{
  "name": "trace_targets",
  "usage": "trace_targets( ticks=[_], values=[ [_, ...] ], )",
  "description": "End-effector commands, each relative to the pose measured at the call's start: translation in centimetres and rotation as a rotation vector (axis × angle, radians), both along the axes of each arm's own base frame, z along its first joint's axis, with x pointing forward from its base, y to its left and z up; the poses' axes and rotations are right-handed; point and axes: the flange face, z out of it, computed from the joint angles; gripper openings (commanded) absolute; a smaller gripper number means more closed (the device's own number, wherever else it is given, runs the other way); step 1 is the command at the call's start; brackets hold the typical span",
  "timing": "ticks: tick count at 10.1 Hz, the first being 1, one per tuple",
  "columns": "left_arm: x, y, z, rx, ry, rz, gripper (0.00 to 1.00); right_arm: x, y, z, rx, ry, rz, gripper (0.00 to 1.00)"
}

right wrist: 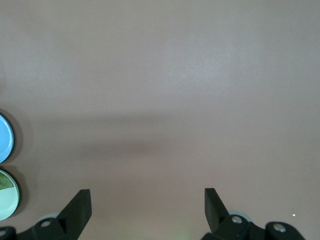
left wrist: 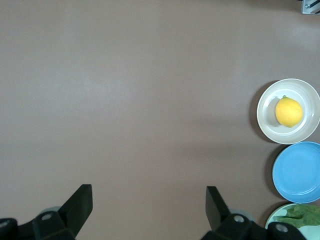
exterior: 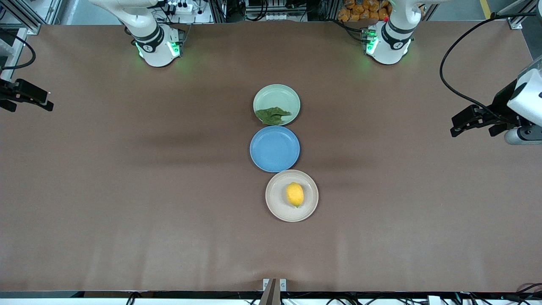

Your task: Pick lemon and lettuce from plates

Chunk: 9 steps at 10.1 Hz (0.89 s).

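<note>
The yellow lemon [exterior: 295,194] lies on the beige plate [exterior: 275,199], the plate nearest the front camera. The dark green lettuce [exterior: 272,115] lies on the mint green plate [exterior: 277,96], the plate nearest the robot bases. My left gripper [exterior: 454,126] is open and empty, held high over the left arm's end of the table. Its wrist view shows the lemon [left wrist: 289,111], its beige plate [left wrist: 265,120] and the lettuce [left wrist: 305,215]. My right gripper [exterior: 50,101] is open and empty, high over the right arm's end. Its wrist view shows the mint plate's [right wrist: 7,202] edge.
An empty blue plate [exterior: 275,148] sits between the two task plates, touching both; the three form a line down the table's middle. It also shows in the left wrist view [left wrist: 298,172] and the right wrist view [right wrist: 4,137]. Bare brown table lies to both sides.
</note>
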Motion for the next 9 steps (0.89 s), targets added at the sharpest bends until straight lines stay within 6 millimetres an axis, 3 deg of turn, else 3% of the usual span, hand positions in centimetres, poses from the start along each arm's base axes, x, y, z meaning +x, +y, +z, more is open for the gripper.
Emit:
trace_targets(
  ticks=[1,5,6,9],
  values=[
    [0.8,-0.4,-1.0,0.013,-0.005,-0.026,1.0,-0.3,-0.3,0.0,0.005,0.005,0.01,1.0],
    [1.5,-1.0,-2.1,0.005,-0.005,-0.033,1.0,-0.3,-0.3,0.0,0.006,0.006,0.011,1.0],
    [2.2,-1.7,-3.1,0.001,-0.007,-0.041,1.0,-0.3,-0.3,0.0,0.006,0.006,0.011,1.0],
    [2.2,-6.3,-5.9,-0.01,-0.045,-0.094,1.0,-0.3,-0.1,-0.1,0.007,0.009,0.012,1.0]
  ],
)
